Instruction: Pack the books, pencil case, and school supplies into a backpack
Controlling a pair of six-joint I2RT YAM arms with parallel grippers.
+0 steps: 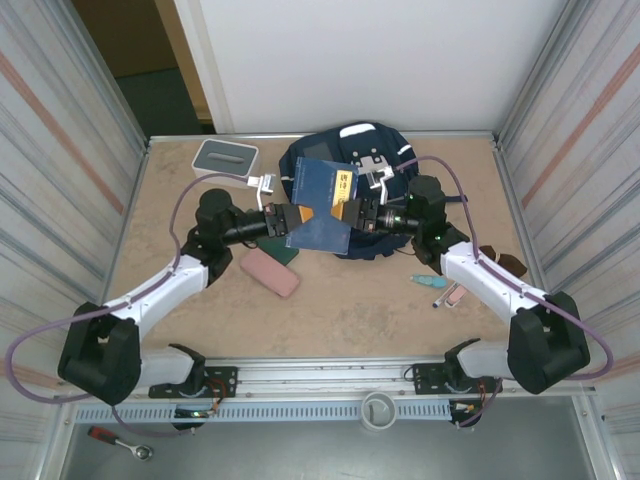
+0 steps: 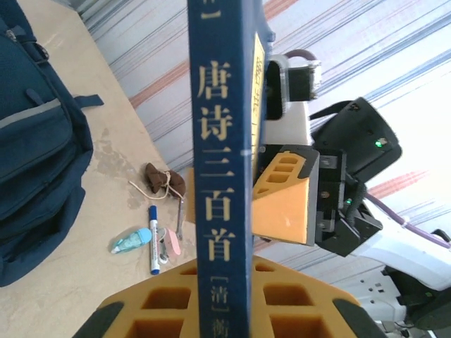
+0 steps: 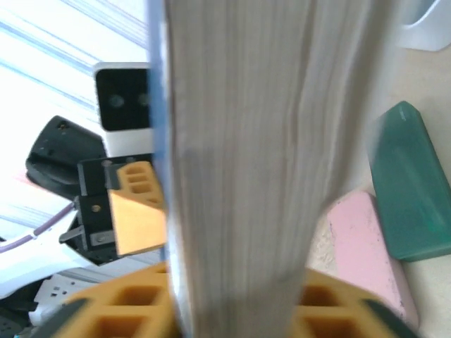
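Tan table (image 1: 340, 320), ribbed metal walls to left and right, white panel behind. Book (image 1: 322, 185): navy cover, a yellow label on it, held off the table over the near side of the backpack (image 1: 375, 145), between my two arms. Left gripper (image 1: 298, 218) is clamped on it at the spine (image 2: 222, 176), which carries pale printed characters. Right gripper (image 1: 347, 213) pinches the opposite side, across the page edges (image 3: 239, 176). I hold one volume. Pink case (image 1: 270, 271) lies just beside my left wrist. Teal marker (image 1: 425, 281) and small pink block (image 1: 451, 294) lie near my right forearm. Near edge of the table is bare, and both walls stand well apart from the book.
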